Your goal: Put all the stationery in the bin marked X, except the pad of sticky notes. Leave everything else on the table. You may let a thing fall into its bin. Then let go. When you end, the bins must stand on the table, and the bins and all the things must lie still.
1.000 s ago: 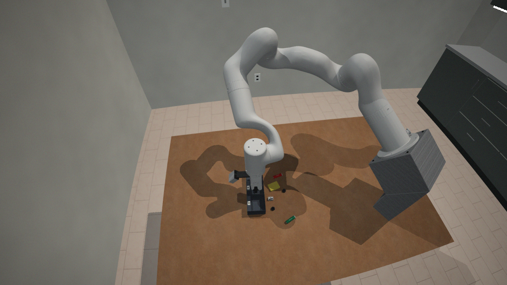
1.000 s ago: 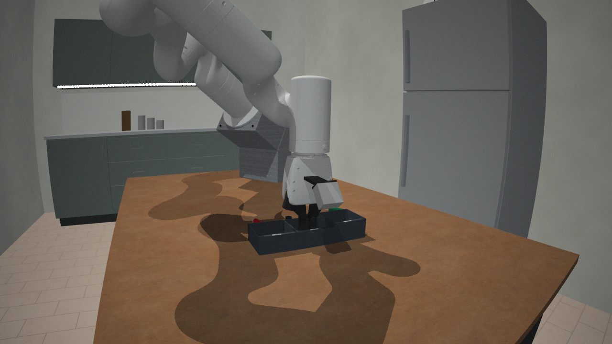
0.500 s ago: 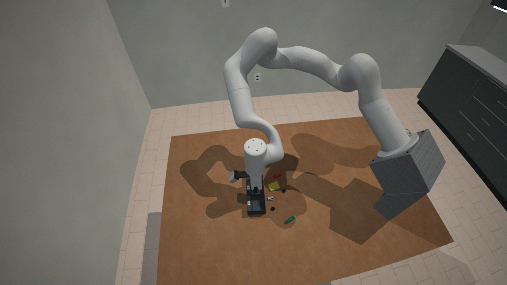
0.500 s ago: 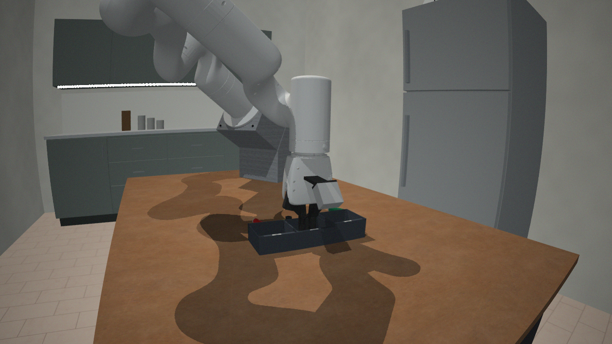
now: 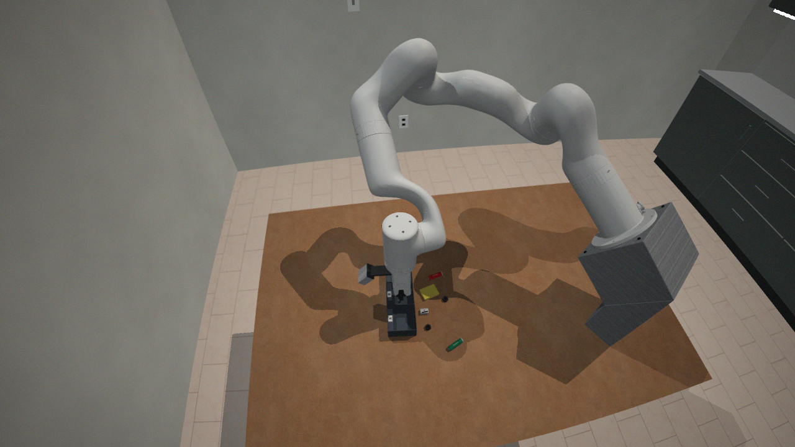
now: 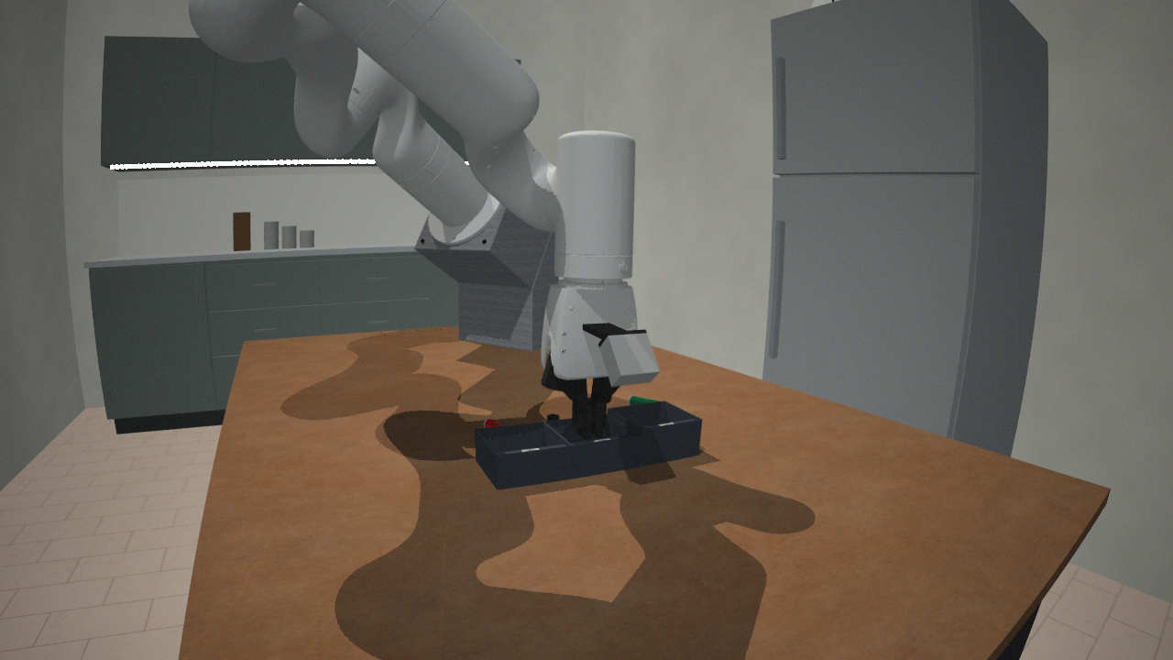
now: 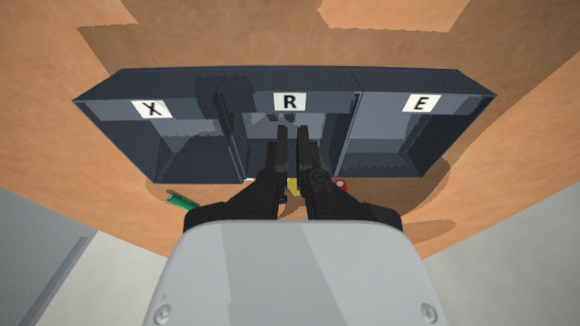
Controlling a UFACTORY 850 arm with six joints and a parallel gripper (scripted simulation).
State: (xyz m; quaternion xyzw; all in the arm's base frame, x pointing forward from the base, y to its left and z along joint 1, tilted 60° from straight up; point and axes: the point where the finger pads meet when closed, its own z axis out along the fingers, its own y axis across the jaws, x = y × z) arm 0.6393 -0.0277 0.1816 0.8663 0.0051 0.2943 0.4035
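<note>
White labels X (image 7: 151, 109), R (image 7: 289, 101) and E (image 7: 420, 103) are read on the bins; the gripper (image 7: 290, 136) (fingers a little apart, nothing pinched) is lowered into R. The green marker (image 7: 180, 201) is left beside X.

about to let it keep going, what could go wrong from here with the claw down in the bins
The claw is partly open, seemingly holding nothing, fingers low inside bin R, not bin X. Moving sideways before lifting could catch a divider wall and drag or tip the bins. The green marker lies on the table, so the sorting is unfinished.
</note>
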